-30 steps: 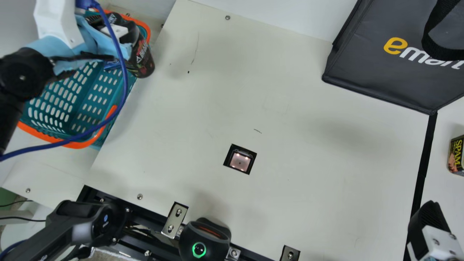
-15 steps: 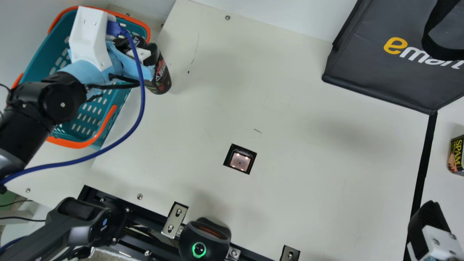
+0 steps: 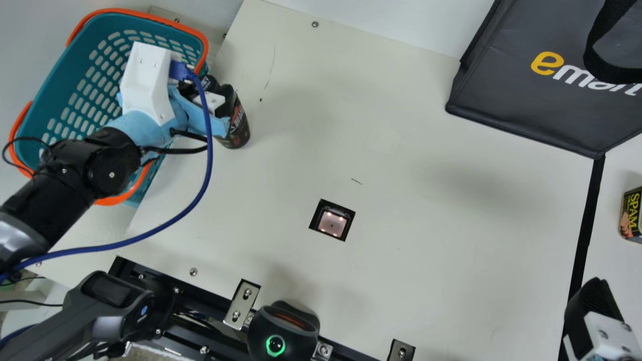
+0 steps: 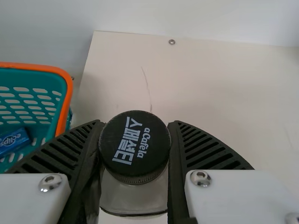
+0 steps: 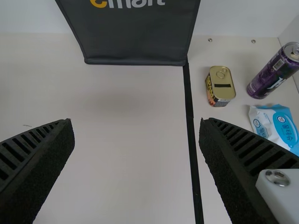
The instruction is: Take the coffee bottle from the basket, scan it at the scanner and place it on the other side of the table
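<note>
The job looks to be between the basket and the scan. In the upper left of the main view, the left gripper (image 4: 137, 123) has its jaws closed on the coffee bottle (image 3: 236, 126), one on each side just below the cap (image 4: 135, 144). The bottle is outside the basket (image 3: 55, 75), close by its rim and over the desk (image 3: 426, 175); whether its base touches the desk, I cannot tell.

The scan comes next: the bottle has to travel down and right to the lit square window (image 3: 332, 223) near the lower centre, which I take for the scanner. I can't make out a barcode, so the bottle may need turning or tipping to face the glass, and the grip should stay firm through that.

After that, it should go past the black strip (image 3: 589, 215) to the right edge, near the meat tin (image 3: 632, 215). The right gripper (image 5: 136, 121) has its jaws spread with nothing between them, and could take over if the left arm falls short.
</note>
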`<state>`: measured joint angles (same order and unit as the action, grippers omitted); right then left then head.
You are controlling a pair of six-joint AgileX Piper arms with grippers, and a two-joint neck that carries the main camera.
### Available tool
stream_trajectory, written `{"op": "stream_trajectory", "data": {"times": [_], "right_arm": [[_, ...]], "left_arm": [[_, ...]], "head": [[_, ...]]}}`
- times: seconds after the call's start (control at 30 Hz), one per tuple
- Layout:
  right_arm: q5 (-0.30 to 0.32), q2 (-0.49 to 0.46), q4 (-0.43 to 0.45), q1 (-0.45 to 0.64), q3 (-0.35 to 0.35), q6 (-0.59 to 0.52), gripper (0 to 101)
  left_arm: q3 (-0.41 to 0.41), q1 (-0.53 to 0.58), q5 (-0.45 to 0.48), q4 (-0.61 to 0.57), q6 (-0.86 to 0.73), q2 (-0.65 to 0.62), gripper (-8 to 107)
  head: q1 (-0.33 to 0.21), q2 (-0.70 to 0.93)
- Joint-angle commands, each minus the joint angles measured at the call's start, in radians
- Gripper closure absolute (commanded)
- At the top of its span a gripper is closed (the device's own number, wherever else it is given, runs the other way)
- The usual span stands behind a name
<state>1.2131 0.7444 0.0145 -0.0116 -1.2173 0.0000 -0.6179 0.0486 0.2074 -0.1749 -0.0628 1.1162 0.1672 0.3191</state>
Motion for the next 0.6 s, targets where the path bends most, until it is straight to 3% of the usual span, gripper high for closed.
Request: {"op": "stream_trajectory", "data": {"times": [0.0, 0.57], "right_arm": [[0.0, 0.0, 0.0, 0.0, 0.0, 0.0, 6], [0.0, 0.0, 0.0, 0.0, 0.0, 0.0, 6]], "left_arm": [[0.007, 0.005, -0.005, 0.004, 0.007, -0.001, 97], [0.033, 0.037, -0.028, 0.025, 0.031, -0.001, 40]], "head": [[-0.029, 0.002], [-0.029, 0.002]]}}
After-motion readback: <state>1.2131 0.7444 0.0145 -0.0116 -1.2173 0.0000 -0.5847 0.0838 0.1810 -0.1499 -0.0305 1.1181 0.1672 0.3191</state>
